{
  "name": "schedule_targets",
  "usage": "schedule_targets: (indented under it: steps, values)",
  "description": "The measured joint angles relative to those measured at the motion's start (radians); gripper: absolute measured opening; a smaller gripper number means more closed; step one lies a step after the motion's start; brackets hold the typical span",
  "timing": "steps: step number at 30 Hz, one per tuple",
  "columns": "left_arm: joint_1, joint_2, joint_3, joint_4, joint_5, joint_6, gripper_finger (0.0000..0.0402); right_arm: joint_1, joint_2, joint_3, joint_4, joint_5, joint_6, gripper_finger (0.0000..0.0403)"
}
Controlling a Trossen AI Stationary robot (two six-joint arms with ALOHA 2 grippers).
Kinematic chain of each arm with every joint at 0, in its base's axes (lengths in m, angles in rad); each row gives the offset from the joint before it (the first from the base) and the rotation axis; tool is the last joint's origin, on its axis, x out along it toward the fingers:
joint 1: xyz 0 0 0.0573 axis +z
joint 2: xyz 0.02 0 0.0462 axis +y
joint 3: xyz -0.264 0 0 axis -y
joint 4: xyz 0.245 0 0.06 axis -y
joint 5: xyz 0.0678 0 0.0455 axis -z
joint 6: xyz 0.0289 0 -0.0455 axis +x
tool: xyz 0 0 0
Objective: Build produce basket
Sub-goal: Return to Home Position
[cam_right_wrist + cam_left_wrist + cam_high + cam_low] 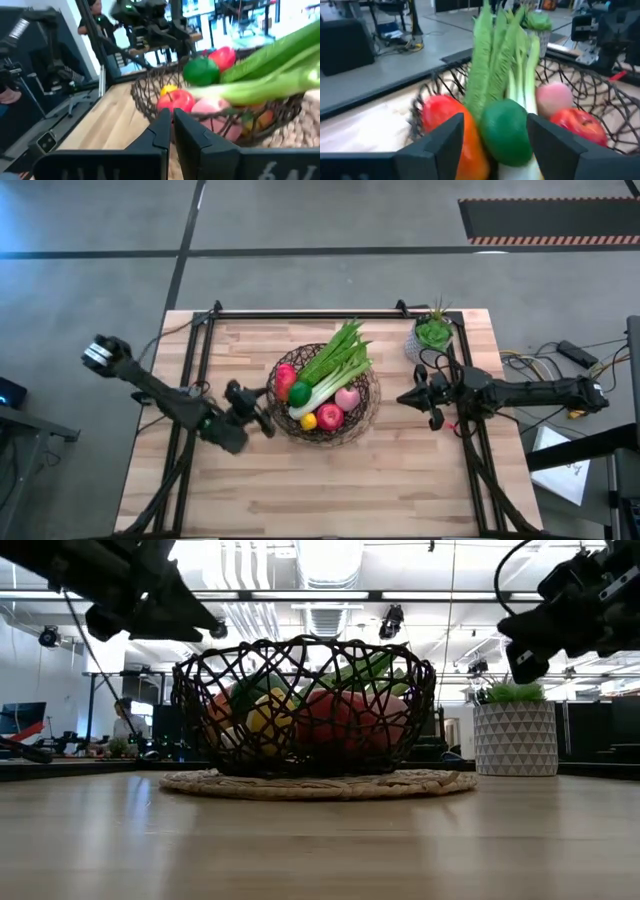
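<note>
- The basket [372,408] stands at the middle of the table [350,480].
- Inside the basket, the celery stalk [322,388] and the long green vegetable [338,348] lie slantwise side by side. Their leafy tops reach over the rim.
- On one side of the celery, the red-orange fruit [285,375] and the lime [299,392] sit touching, next to the basket wall that faces your left arm.
- On the celery's other side, the lemon [308,421], the red fruit [329,416] and the pink fruit [347,398] sit packed in a row.
- Your left gripper [268,412] hangs just beside the basket's rim, raised off the table. It is closing, with its fingers [445,142] half open and grasping nothing.
- Your right gripper [407,397] hangs near the basket's opposite side, clear of the rim and also raised. It is clenched on nothing, with its fingers [161,127] almost together.
- Farther from the basket, behind the right gripper, a potted plant [432,335] stands by the table's edge.
</note>
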Motion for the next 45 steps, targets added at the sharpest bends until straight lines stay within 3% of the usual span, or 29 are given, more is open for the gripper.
schedule_targets:
  steps: [4,11,18,23,28,32,37,45]
  values:
    - [0.07,-0.197,-0.136,0.145,0.092,0.164,0.0167,-0.048,-0.056,0.0,-0.005,-0.001,-0.026,0.0013]
    - [0.275,-0.562,-0.318,0.177,0.359,0.259,0.0097,-0.138,-0.15,0.0,-0.063,-0.046,-0.006,0.0013]
    - [0.513,-0.79,-0.462,0.224,0.641,0.357,0.0013,-0.14,-0.186,-0.001,-0.213,-0.063,0.028,0.0013]
    - [0.588,-0.956,-0.561,0.246,0.799,0.438,0.0005,-0.14,-0.187,-0.001,-0.259,-0.063,0.049,0.0013]
    - [0.584,-1.163,-0.598,0.155,0.829,0.504,0.0001,-0.14,-0.191,-0.001,-0.292,-0.062,0.066,0.0013]
    - [0.582,-1.176,-0.577,0.131,0.933,0.6,0.0,-0.14,-0.191,-0.001,-0.292,-0.062,0.063,0.0013]
    - [0.583,-1.18,-0.584,0.129,0.934,0.652,0.0,-0.16,-0.216,-0.001,-0.286,-0.063,0.017,0.0013]
    - [0.583,-1.178,-0.595,0.136,0.941,0.644,0.0,-0.318,-0.286,-0.002,-0.286,-0.126,0.048,0.0013]
